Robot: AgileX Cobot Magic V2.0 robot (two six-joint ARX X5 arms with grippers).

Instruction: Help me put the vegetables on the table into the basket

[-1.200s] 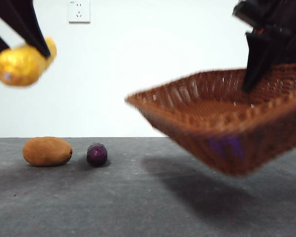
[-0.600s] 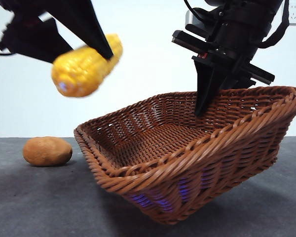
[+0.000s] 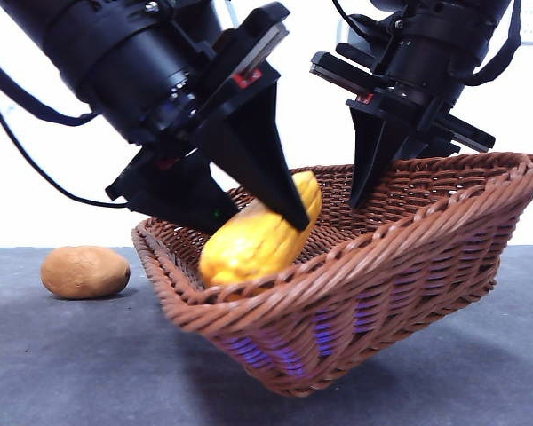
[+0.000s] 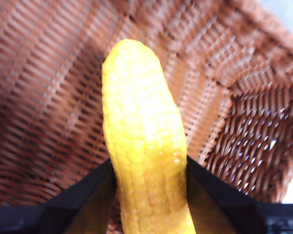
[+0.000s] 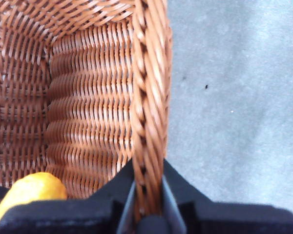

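My left gripper is shut on the bumpy yellow vegetable and holds it inside the basket, just above its floor. In the left wrist view the yellow vegetable fills the gap between the jaws over the wicker. My right gripper is shut on the basket's far rim and holds the basket tilted above the table. The brown-orange oval vegetable lies on the table at the left. The small purple vegetable is hidden.
The yellow vegetable's tip shows in the right wrist view inside the basket. Bare grey table lies beside the basket's rim. A white wall stands behind.
My left gripper has come down and to the right with the yellow vegetable, from above the basket's left edge into the basket. The basket has stayed tilted in my right gripper.
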